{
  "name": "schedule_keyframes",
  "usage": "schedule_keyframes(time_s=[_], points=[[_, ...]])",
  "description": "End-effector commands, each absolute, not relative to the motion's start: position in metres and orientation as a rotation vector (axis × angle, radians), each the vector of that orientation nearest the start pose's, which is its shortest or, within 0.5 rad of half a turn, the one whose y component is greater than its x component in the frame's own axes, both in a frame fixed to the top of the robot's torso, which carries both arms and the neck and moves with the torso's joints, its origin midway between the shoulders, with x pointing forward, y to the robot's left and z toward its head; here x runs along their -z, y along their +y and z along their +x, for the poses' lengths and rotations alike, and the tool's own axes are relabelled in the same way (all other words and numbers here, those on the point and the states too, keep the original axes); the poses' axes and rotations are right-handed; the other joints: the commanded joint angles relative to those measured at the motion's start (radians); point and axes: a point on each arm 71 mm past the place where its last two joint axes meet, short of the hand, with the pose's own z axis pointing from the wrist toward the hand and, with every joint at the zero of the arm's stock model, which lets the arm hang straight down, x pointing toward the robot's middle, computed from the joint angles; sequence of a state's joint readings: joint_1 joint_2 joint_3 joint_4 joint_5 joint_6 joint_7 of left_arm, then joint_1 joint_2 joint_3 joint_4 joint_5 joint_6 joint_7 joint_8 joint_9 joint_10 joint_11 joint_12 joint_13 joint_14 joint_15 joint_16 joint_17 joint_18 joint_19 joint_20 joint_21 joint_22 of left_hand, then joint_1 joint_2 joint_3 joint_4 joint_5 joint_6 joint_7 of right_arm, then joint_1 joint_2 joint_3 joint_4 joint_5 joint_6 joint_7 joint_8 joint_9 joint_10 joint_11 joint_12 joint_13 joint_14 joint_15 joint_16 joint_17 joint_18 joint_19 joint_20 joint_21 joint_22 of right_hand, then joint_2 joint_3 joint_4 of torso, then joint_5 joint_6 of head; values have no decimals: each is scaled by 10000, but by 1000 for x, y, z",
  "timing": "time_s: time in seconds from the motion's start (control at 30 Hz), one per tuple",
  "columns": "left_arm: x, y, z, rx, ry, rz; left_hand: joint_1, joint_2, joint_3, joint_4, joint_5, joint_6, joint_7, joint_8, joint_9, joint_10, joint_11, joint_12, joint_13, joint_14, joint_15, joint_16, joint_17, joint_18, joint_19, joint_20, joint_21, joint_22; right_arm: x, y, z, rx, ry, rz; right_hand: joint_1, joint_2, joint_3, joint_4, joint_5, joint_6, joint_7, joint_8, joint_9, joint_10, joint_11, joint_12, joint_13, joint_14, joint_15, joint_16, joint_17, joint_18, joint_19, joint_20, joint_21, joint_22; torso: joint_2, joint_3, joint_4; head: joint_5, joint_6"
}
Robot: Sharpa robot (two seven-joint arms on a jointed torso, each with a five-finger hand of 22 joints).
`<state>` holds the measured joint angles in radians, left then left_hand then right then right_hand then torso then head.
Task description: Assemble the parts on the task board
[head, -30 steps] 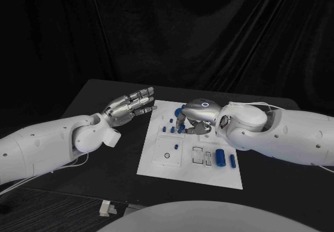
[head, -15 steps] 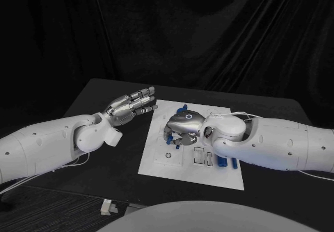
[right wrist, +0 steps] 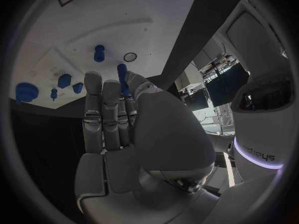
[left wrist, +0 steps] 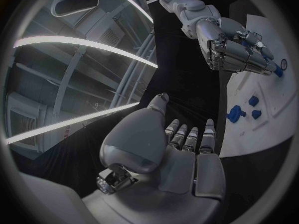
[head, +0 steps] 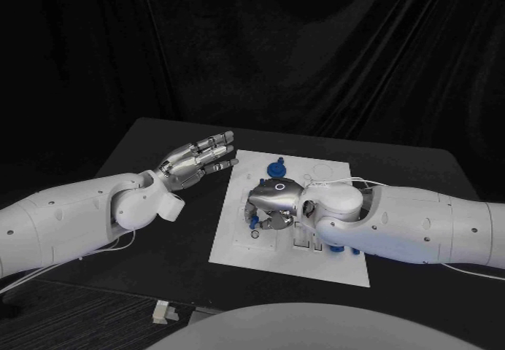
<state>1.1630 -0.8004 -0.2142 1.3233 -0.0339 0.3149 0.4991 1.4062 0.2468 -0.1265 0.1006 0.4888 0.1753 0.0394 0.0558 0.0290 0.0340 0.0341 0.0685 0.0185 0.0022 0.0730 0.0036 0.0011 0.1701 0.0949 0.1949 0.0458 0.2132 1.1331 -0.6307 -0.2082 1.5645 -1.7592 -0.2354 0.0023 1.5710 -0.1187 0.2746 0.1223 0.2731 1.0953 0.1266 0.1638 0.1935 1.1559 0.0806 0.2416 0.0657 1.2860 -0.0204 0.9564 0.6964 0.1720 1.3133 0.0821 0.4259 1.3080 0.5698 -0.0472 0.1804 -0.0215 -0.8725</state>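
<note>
White task board (head: 252,251) at centre frame in the head view. Right hand (head: 269,206) low over its left half, pinching a blue peg (right wrist: 122,76) between thumb and fingertips, long axis pointing down at the board. Round socket (right wrist: 129,57) just beyond the peg tip. Left hand (head: 195,162) at upper left of the board, off its edge, fingers spread, holding nothing.

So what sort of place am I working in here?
Probably a robotics lab test bench: a white task board with small blue parts on a black table, dark curtains behind, and exposed ceiling beams in the left wrist view.
</note>
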Motion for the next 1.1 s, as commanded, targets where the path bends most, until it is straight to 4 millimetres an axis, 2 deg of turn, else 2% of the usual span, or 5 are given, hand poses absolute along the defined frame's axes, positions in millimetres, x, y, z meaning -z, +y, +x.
schedule_keyframes(time_s=[0.03, 0.27, 0.6, 0.87, 1.1], points=[[255, 220, 471, 19706, 17259, -10107, -71, 6, -55, 14, 45, 4, 75, 44, 10, -48, -44, 11, -15, -17, -40, -12, -3, 116, -24, -52, -27, -10, 265, -74, 401, -8512, 17183, -7780, 32, -67, 59, -23, 39, -78, -26, -58, -9, 313, -214, -28, 20, 36, 28, -1, -19, -125, 32, -3, 36, 531, -8, -6, -37, 23, -1], [255, 219, 470, 19777, 17365, -10103, -67, 31, -41, 14, 49, 30, 118, 59, 14, -67, -47, -14, -21, -16, 2, -7, -1, 110, -19, -39, -20, -1, 269, -76, 398, -8515, 17346, -7780, 39, -68, 77, -45, 44, -91, -22, -76, -10, 341, -217, -34, 27, 30, 27, -4, -20, -123, 22, -3, 31, 528, -33, 4, -43, -9, -1], [256, 219, 470, 19791, 17380, -10100, -64, 39, -35, 11, 48, 45, 128, 68, 16, -71, -49, -13, -20, -10, 27, 19, 8, 107, -13, -29, -15, 5, 277, -78, 396, -8392, 17738, -7792, 49, -79, 101, -83, 50, -107, -16, -104, -10, 383, -220, -44, 37, -15, 27, -69, -100, -109, -16, -4, -44, 510, -49, -23, -74, 3, -1], [256, 220, 471, 19772, 17412, -10113, -62, 43, -31, 9, 49, 56, 132, 74, 18, -73, -50, -14, -21, -7, 37, 31, 12, 105, -7, -24, -11, 14, 283, -78, 394, -8371, 17918, -7782, 49, -83, 109, -95, 51, -112, -13, -114, -10, 393, -219, -49, 40, -38, 28, -98, -134, -105, -31, -4, -71, 504, -45, -11, -35, -28, -1], [256, 219, 471, 19790, 17443, -10110, -61, 49, -27, 8, 49, 72, 137, 82, 21, -77, -52, -18, -21, -4, 51, 41, 15, 104, -4, -16, -7, 13, 286, -78, 393, -8359, 18025, -7794, 51, -86, 119, -109, 53, -119, -9, -126, -11, 407, -218, -53, 44, -63, 28, -130, -170, -98, -54, -4, -119, 494, -31, -7, -34, -49, -1]])
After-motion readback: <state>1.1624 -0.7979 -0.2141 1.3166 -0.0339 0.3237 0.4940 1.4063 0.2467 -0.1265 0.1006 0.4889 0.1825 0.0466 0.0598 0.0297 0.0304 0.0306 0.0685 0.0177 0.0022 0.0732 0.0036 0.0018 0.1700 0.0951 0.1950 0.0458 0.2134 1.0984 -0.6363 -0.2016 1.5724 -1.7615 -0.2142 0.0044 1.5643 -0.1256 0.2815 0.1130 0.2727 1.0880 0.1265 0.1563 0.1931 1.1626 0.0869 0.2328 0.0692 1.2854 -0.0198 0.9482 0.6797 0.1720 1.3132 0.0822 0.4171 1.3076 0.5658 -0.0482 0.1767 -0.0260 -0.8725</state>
